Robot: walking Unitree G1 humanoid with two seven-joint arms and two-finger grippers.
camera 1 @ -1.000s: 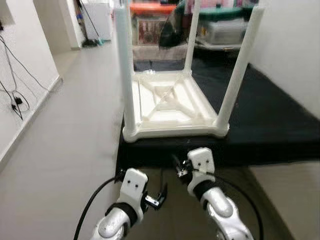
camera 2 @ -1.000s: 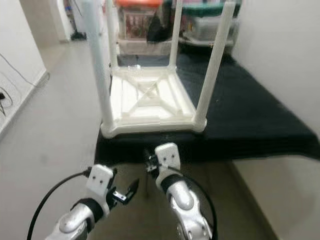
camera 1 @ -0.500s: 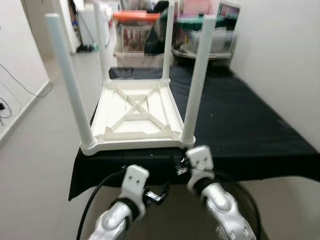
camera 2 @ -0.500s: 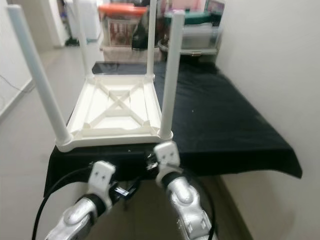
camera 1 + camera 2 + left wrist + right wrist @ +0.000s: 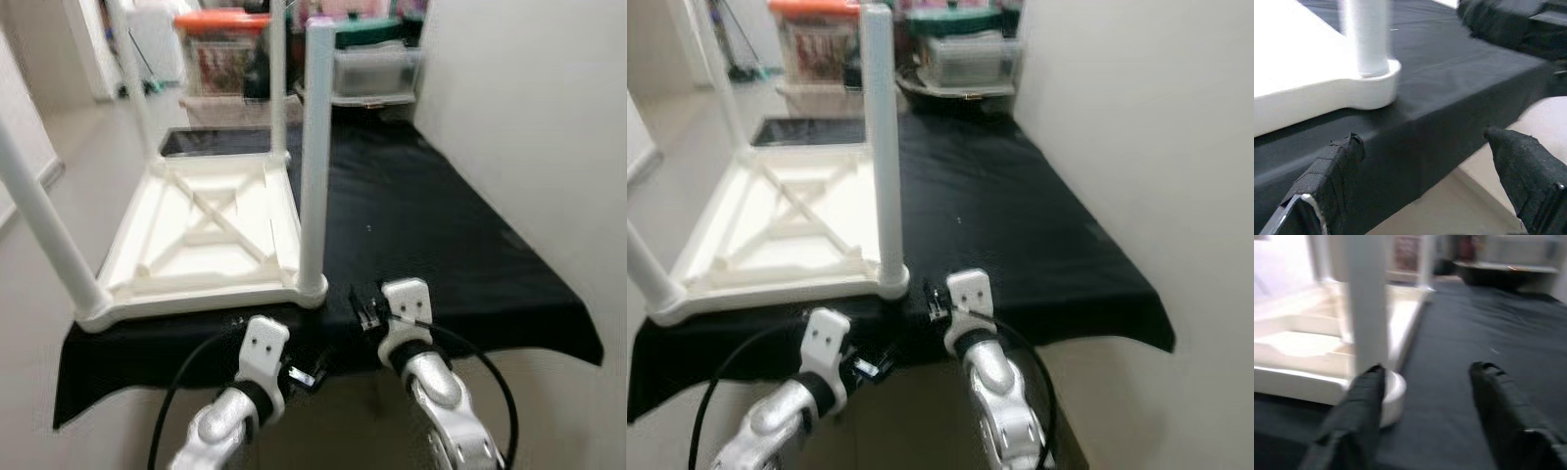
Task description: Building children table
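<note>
The left gripper point(image 5: 1420, 171) hovers in front of and a little above the draped edge of the black cloth point(image 5: 441, 225), its two fingers spread wide with nothing between them. In the left wrist view it looks across and slightly down at the cloth's front edge, with the near corner of the white table point(image 5: 211, 240) just above and beyond that edge.

The table lies upside down on the cloth, top face down, its four legs pointing straight up. It sits toward the robot's left on the covered surface, its front rim close to the cloth's near edge. The nearest leg point(image 5: 315, 157) rises from the front right corner; its long axis is vertical, so a sideways grip across the post would suit it better than one from above.

The right gripper point(image 5: 1422, 406) is raised well above the surface, fingers released and apart, holding nothing. In its wrist view the nearest leg stands just ahead, in line with one finger rather than centred in the gap, so the post lies slightly to the gripper's left. Judging by this, the right arm is the nearer and better placed; a small shift toward the robot's left and forward would bring the leg between its fingers.
</note>
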